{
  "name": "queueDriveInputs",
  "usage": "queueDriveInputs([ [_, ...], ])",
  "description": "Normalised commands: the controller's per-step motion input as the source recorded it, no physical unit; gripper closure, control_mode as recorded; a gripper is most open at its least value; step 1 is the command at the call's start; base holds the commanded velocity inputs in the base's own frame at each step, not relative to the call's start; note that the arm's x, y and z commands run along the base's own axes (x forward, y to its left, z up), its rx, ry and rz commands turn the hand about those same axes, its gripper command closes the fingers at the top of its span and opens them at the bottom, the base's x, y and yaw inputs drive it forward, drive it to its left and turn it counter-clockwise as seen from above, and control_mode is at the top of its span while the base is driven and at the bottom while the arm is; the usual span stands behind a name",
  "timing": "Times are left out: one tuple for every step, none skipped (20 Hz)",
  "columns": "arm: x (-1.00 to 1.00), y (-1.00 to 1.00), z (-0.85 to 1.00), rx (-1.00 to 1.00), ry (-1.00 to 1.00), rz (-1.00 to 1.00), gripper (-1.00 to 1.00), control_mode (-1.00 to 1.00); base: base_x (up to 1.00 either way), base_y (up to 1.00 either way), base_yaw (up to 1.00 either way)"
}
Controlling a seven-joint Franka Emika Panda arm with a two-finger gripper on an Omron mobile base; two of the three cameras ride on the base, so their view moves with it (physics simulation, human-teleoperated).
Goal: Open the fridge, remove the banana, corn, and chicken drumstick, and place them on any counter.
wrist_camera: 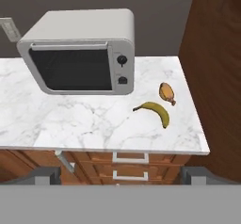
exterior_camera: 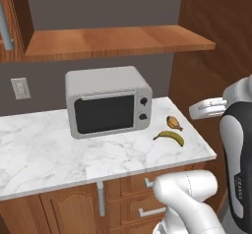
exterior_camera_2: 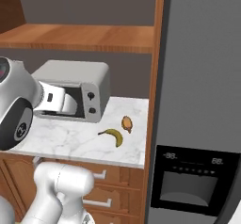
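Observation:
The yellow banana (exterior_camera: 170, 137) (exterior_camera_2: 113, 136) (wrist_camera: 155, 111) lies on the white marble counter (exterior_camera: 44, 149) (exterior_camera_2: 66, 138) (wrist_camera: 70, 119) near its right end. Just behind it rests the orange-brown chicken drumstick (exterior_camera: 173, 123) (exterior_camera_2: 127, 123) (wrist_camera: 166, 92). The grey fridge (exterior_camera_2: 202, 91) stands right of the counter, its front shut, with the black dispenser panel (exterior_camera_2: 188, 180) low on it. The corn is out of view. My gripper (wrist_camera: 121, 175) is open and holds nothing. It hangs in front of the counter edge, back from both foods, looking down over them.
A grey microwave (exterior_camera: 107, 101) (exterior_camera_2: 75, 89) (wrist_camera: 82, 51) sits on the counter left of the foods, door shut. A wooden shelf (exterior_camera: 118, 41) runs above. Drawers with silver handles (wrist_camera: 129, 158) lie below. A tall wooden panel (exterior_camera: 211, 56) (wrist_camera: 219, 68) bounds the counter's right end.

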Motion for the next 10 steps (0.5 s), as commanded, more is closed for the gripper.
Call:
queueDriveInputs([
  [0.00, 0.00, 0.00, 0.00, 0.00, 0.00, -1.00, 1.00, -0.41, -0.26, -0.01],
  [0.00, 0.00, 0.00, 0.00, 0.00, 0.00, -1.00, 1.00, -0.46, -0.24, -0.01],
  [0.00, 0.00, 0.00, 0.00, 0.00, 0.00, -1.00, 1.00, -0.50, -0.24, -0.02],
  [0.00, 0.00, 0.00, 0.00, 0.00, 0.00, -1.00, 1.00, -0.56, -0.24, -0.02],
  [0.00, 0.00, 0.00, 0.00, 0.00, 0.00, -1.00, 1.00, -0.54, -0.26, -0.03],
  [0.00, 0.00, 0.00, 0.00, 0.00, 0.00, -1.00, 1.00, -0.37, -0.31, -0.05],
  [0.00, 0.00, 0.00, 0.00, 0.00, 0.00, -1.00, 1.00, -0.38, -0.31, -0.05],
  [0.00, 0.00, 0.00, 0.00, 0.00, 0.00, -1.00, 1.00, -0.38, -0.29, -0.06],
  [0.00, 0.00, 0.00, 0.00, 0.00, 0.00, -1.00, 1.00, -0.36, -0.24, -0.06],
  [0.00, 0.00, 0.00, 0.00, 0.00, 0.00, -1.00, 1.00, -0.48, -0.23, -0.07],
])
